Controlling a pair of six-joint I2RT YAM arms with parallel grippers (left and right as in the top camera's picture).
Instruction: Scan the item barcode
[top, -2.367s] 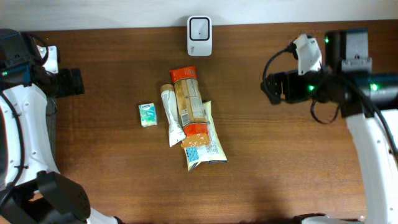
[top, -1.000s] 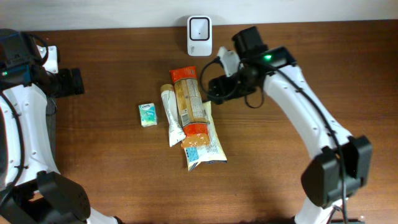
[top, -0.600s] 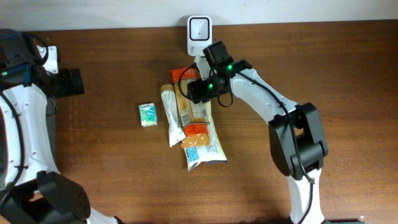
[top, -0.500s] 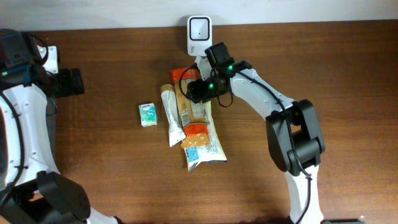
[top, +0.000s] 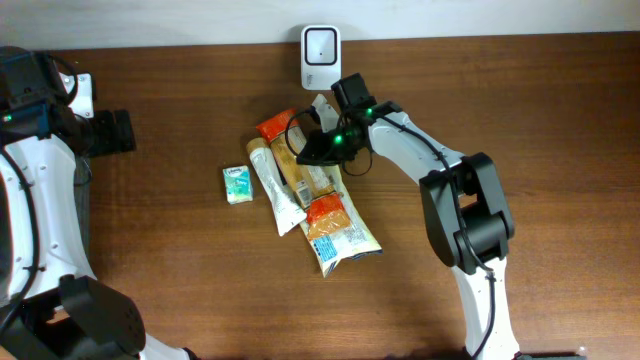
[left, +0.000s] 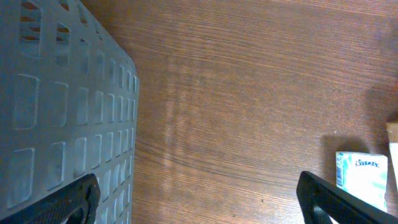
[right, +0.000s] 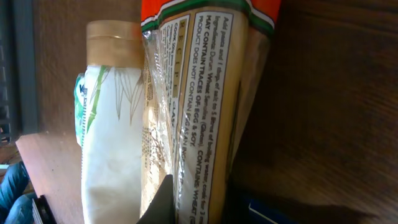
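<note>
Right end effector (top: 308, 150) snapped shut on pasta packet (top: 293, 165), mid-tabletop (top: 180, 260), just below scanner (top: 320, 45). Neighbouring packets swung askew with it. Grasp likely made; lift toward scanner next. Left end effector (left: 199, 208) hung wide open, far left.

Right jaws pinched together, left jaws wide

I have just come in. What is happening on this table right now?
The right gripper is shut on the long pasta packet, which lies among other groceries on the table. The white scanner stands just beyond it; nothing is held up to it yet. The left gripper hangs open, far off.
</note>
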